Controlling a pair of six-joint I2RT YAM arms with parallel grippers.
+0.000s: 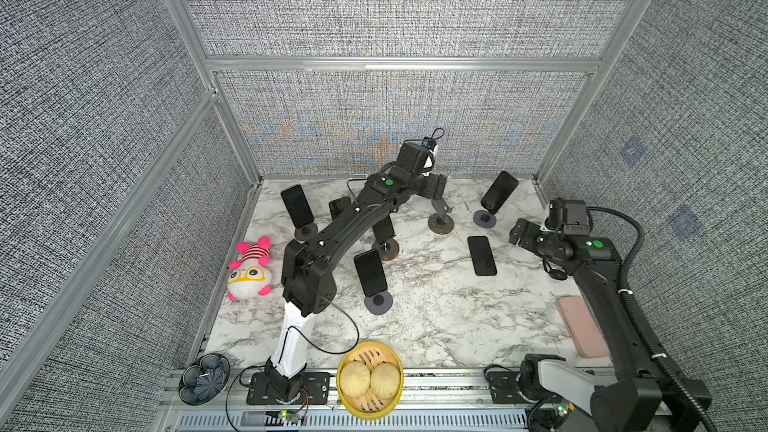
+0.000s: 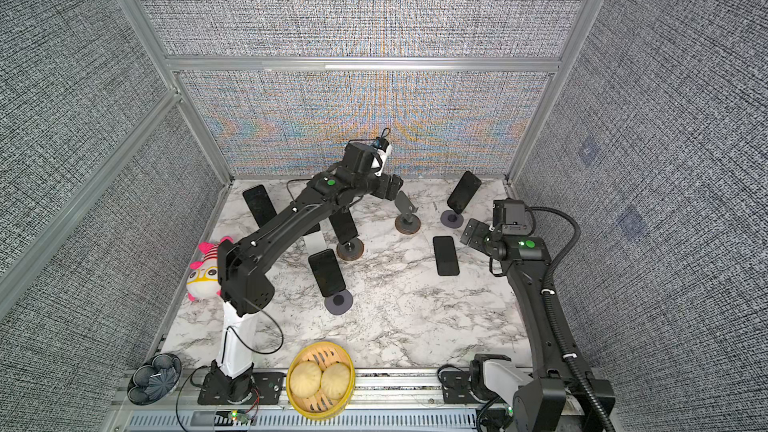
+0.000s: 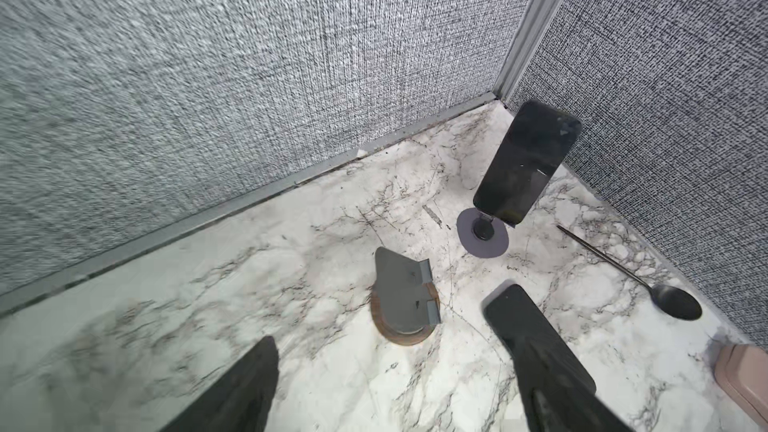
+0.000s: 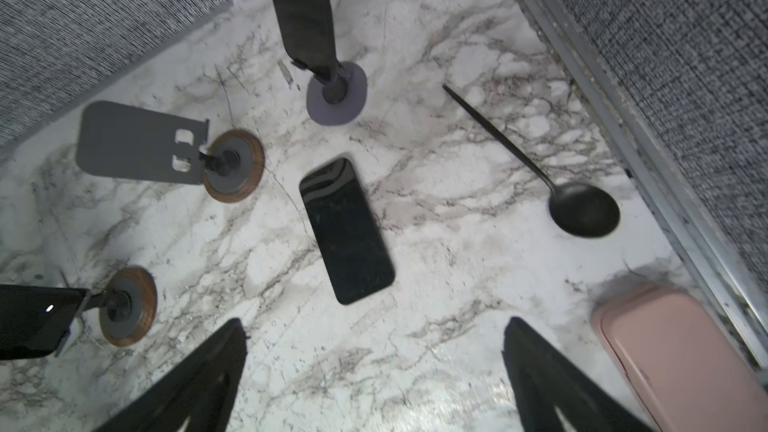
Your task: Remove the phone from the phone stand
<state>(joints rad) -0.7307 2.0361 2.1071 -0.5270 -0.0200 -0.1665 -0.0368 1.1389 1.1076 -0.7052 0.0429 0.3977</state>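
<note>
We count five phones in plain sight. The loose phone (image 1: pixel 482 255) lies flat, screen up, on the marble table (image 1: pixel 436 326). It is right of centre, just to the right of the empty phone stand (image 1: pixel 440 211) and not touching it. The other four lean on stands: the far-left phone (image 1: pixel 297 205), the middle phone (image 2: pixel 343 224), the near phone (image 1: pixel 370 272) and the far-right phone (image 1: pixel 498 193). A sixth dark slab (image 1: pixel 340 205) shows behind the left arm, and we cannot tell what it is. Two stands have wooden-rimmed bases: the empty one and the one under the middle phone.

The left gripper (image 1: pixel 438 190) hangs above the empty phone stand at the far middle, its jaws spread wide with nothing between them. The right gripper (image 4: pixel 374 321) hovers to the right of the loose phone, its jaws also wide apart and empty.

We also see one black spoon (image 4: pixel 582 209) on the right, one pink case (image 1: pixel 582 326) at the near right, and one plush toy (image 1: pixel 249 272) at the left edge. At the near edge are one dark dish (image 1: pixel 203 378) and one yellow steamer (image 1: pixel 370 412) holding two buns (image 1: pixel 355 378).
</note>
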